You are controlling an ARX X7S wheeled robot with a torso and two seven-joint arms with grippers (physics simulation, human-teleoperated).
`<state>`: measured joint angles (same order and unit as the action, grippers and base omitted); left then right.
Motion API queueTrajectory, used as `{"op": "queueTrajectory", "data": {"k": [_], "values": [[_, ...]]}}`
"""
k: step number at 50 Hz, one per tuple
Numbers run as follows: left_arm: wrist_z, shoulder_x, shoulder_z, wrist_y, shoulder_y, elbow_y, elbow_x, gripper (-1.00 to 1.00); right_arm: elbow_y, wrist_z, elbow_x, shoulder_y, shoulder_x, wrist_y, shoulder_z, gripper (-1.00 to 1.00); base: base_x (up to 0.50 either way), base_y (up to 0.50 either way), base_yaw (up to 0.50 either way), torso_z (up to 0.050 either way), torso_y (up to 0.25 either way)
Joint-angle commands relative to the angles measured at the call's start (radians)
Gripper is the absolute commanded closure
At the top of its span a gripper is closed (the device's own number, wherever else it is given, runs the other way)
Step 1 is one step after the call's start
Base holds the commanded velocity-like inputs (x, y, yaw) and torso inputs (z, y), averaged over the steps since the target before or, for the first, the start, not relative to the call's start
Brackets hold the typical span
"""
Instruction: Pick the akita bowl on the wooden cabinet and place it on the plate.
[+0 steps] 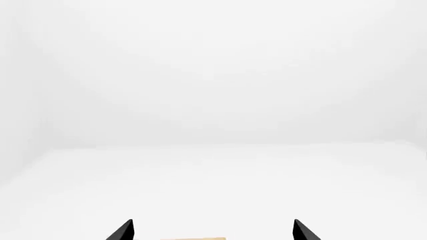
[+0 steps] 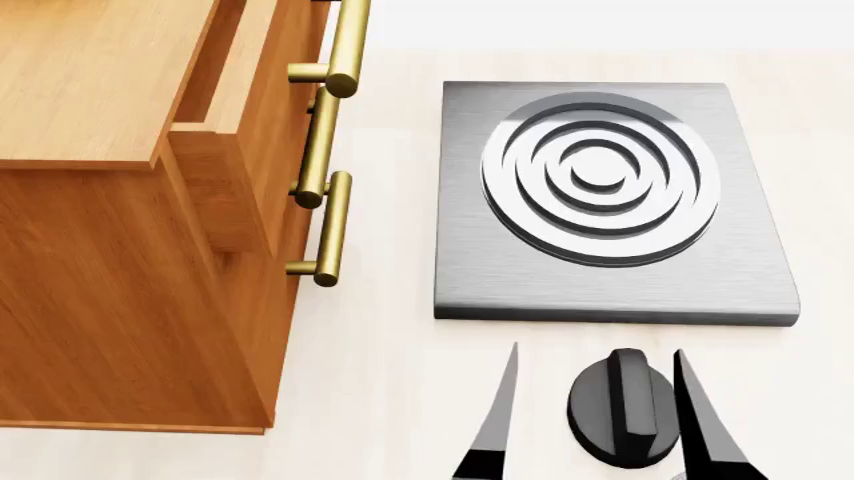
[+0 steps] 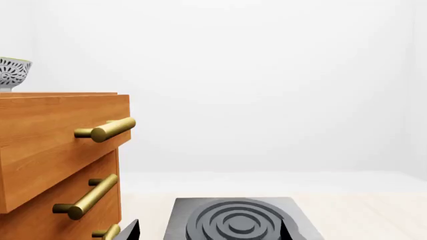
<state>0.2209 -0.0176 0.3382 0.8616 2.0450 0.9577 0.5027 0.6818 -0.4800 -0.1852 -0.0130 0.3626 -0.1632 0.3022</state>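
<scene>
The akita bowl (image 3: 13, 72) stands on top of the wooden cabinet (image 3: 47, 130), at the edge of the right wrist view; its speckled side is partly cut off. In the head view the cabinet (image 2: 120, 250) fills the left side and the bowl does not show there. The plate is out of view. My right gripper (image 2: 595, 352) is high over the table in front of the stove, open, with nothing held; its fingertips flank a black knob (image 2: 623, 405). In its own view the right gripper (image 3: 208, 231) faces the stove. My left gripper (image 1: 212, 227) is open and empty, facing a white wall.
A grey square stove (image 2: 614, 280) with a ringed burner lies right of the cabinet. Brass bar handles (image 2: 334, 225) stick out from the drawers toward the stove. The top drawer (image 3: 60, 155) juts out past the lower ones. A sliver of the cabinet's top shows between the left gripper's fingers.
</scene>
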Motion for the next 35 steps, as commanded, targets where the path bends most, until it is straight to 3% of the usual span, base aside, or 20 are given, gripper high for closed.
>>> {"op": "queueTrajectory", "data": {"k": [1, 5, 9, 14, 16, 19, 21, 27, 35], "values": [[-0.025, 0.017, 0.147, -0.074, 0.168, 0.351, 0.117, -1.0, -0.005, -0.003, 0.0, 0.002, 0.001, 0.001, 0.005, -1.0, 0.0, 0.0, 0.0, 0.0, 0.0], [-0.033, 0.017, 0.104, -0.005, 0.17, 0.351, 0.06, -1.0, -0.005, -0.004, -0.001, 0.001, 0.002, 0.002, 0.005, -1.0, 0.0, 0.0, 0.0, 0.0, 0.0], [-0.05, 0.016, -0.069, 0.113, 0.172, 0.351, -0.104, -1.0, -0.008, -0.004, -0.002, 0.0, 0.003, 0.005, 0.006, -1.0, 0.0, 0.0, 0.0, 0.0, 0.0], [-0.003, 0.0, -0.345, 0.146, 0.179, 0.351, -0.288, -1.0, -0.014, -0.004, -0.003, 0.0, 0.002, 0.009, 0.009, -1.0, 0.0, 0.0, 0.0, 0.0, 0.0], [-0.013, 0.002, -0.387, 0.158, 0.179, 0.351, -0.358, -1.0, -0.013, -0.004, -0.001, 0.001, 0.003, 0.008, 0.013, -1.0, 0.0, 0.0, 0.0, 0.0, 0.0], [0.077, -0.011, -0.492, 0.167, 0.165, 0.351, -0.409, -1.0, -0.015, -0.004, -0.003, 0.002, 0.003, 0.007, 0.014, -1.0, 0.0, 0.0, 0.0, 0.0, 0.0], [0.122, -0.013, -0.524, 0.162, 0.161, 0.351, -0.441, -1.0, -0.015, -0.004, 0.002, 0.003, 0.003, 0.006, 0.019, -1.0, 0.0, 0.0, 0.0, 0.0, 0.0], [0.1, -0.008, -0.515, 0.166, 0.173, 0.351, -0.491, -1.0, -0.015, -0.006, -0.002, 0.002, 0.004, 0.01, 0.016, -1.0, 0.0, 0.0, 0.0, 0.0, 0.0], [0.043, -0.004, -0.407, 0.198, 0.213, 0.351, -0.519, -1.0, -0.023, -0.006, -0.005, 0.004, 0.004, 0.014, 0.021, -1.0, 0.0, 0.0, 0.0, 0.0, 0.0]]}}
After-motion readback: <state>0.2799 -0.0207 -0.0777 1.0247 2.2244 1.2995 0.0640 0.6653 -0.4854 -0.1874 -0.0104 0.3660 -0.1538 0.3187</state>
